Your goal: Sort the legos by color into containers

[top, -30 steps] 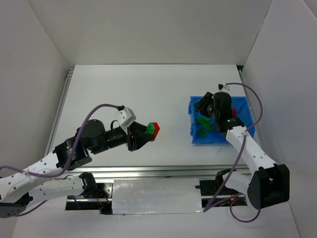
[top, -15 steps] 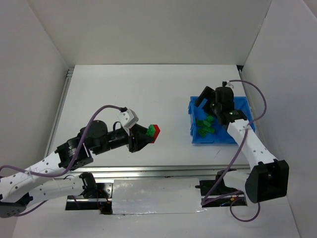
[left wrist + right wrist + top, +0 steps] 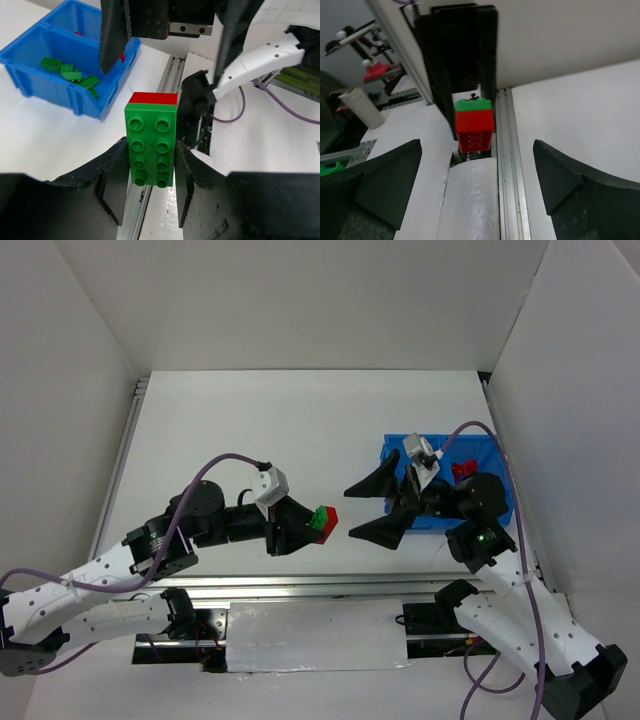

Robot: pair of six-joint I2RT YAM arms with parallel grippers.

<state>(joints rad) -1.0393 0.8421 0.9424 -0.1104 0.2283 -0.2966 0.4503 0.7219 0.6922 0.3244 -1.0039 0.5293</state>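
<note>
A: What's hidden?

B: From the top, most of the blue bin (image 3: 393, 452). The right arm lies across it. Only its far-left corner, far rim and a strip of the right compartment show. There's a red piece (image 3: 462, 472) in that strip, shape unclear.

A: Green side?

B: Covered from above. The left wrist view shows it: several green bricks (image 3: 70, 75) lie loose in the bin's nearer compartment. The far compartment is mostly cut off behind a dark finger, with only a red speck at its edge.

A: Left end effector (image 3: 305, 528)?

B: Clamped on a joined red-green brick (image 3: 323, 522), held above the surface (image 3: 300, 410) near its front edge, left of the bin. In the wrist view the green half faces the camera studs-on, with the red half at the far end. Both pads press its long sides.

A: Right end effector (image 3: 348, 512)?

B: Spread wide, nothing in it. It points at the brick from the right, close but not touching. Its own camera sees the brick's red face centred between its fingers (image 3: 385, 180). The green half is behind, and the left arm's black body blocks whatever lies past it.

A: Anything else?

B: A metal rail (image 3: 300, 585) runs along the front edge, and purple cables (image 3: 215, 462) loop off both arms. The right wrist background is blurry. It shows a white cylinder (image 3: 360, 107) and something red on a stand (image 3: 375, 70), and I can't identify either. No loose bricks visible on the surface.
</note>
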